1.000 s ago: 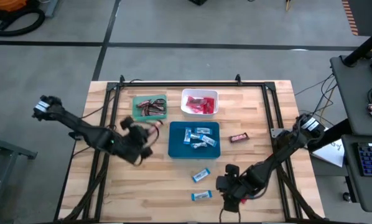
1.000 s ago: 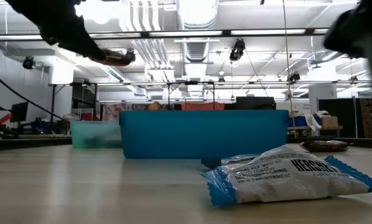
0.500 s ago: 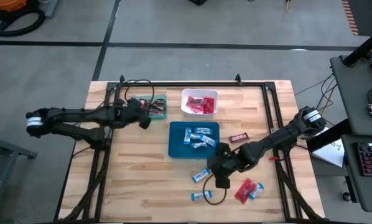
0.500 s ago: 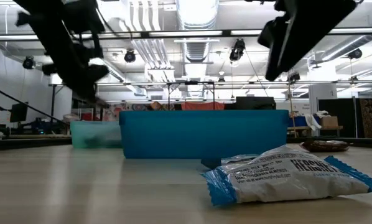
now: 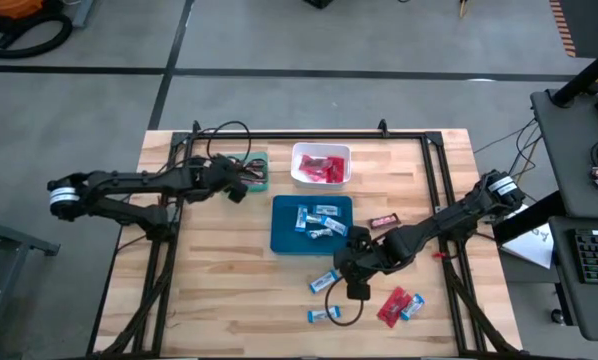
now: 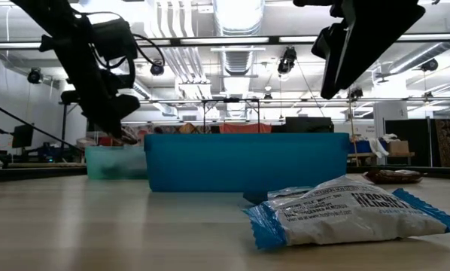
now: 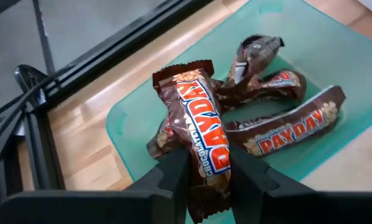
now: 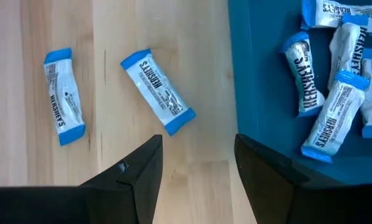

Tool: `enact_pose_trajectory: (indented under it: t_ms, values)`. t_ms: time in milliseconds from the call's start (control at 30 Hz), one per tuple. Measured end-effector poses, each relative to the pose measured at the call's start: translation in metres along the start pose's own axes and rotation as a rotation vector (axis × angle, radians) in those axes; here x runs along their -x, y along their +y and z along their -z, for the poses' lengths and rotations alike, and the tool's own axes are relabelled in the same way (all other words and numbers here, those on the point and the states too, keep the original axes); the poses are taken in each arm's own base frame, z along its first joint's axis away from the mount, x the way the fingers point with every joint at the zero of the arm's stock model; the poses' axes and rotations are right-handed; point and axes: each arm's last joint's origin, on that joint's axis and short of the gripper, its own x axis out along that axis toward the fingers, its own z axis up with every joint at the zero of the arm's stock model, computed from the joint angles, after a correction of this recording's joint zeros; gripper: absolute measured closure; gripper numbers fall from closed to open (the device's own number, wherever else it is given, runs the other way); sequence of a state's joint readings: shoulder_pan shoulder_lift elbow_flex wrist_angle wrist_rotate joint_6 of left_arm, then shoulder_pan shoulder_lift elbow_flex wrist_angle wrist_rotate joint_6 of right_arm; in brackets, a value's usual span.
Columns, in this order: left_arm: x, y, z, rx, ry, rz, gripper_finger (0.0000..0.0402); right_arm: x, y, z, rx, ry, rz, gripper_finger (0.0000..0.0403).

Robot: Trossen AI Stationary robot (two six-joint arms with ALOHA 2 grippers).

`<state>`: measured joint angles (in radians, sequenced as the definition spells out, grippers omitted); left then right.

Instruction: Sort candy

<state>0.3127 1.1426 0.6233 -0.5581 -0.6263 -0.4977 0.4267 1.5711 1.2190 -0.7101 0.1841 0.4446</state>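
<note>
1. Left gripper [image 7: 204,177] over green tray [image 7: 335,37], far-left of table; jaws narrow, clasping brown bar [image 7: 201,134] between fingers.
2. Right gripper [image 8: 195,165] jaws wide, nothing held; blue-and-white bar [image 8: 158,91] lies on table just beyond fingertips, beside blue tray [image 8: 260,74].

Brown bars [image 7: 204,130], green tray [image 7: 335,43]
</note>
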Motion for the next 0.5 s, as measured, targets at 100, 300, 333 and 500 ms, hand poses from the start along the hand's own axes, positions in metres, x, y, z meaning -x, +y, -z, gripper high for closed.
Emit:
enact_pose_trajectory:
  t_ms: [100,300,333,500]
  values:
    - [-0.0012,-0.0011,-0.0012,0.007,-0.008,-0.018,0.0307,0.0000,0.0000,0.0000,0.000,0.000,0.000,0.0213]
    - [-0.0035,-0.0025,-0.0004,0.006,0.002,-0.023,0.0251,0.0000,0.0002,0.0001,-0.007,0.000,0.000,0.0213]
    - [-0.0036,-0.0025,-0.0003,0.006,0.002,-0.023,0.0243,0.0000,0.0002,0.0001,-0.007,0.000,0.000,0.0213]
    - [0.0005,-0.0031,-0.0005,0.002,0.000,0.012,0.0214,0.0002,0.0001,0.0003,-0.014,0.002,0.001,0.0213]
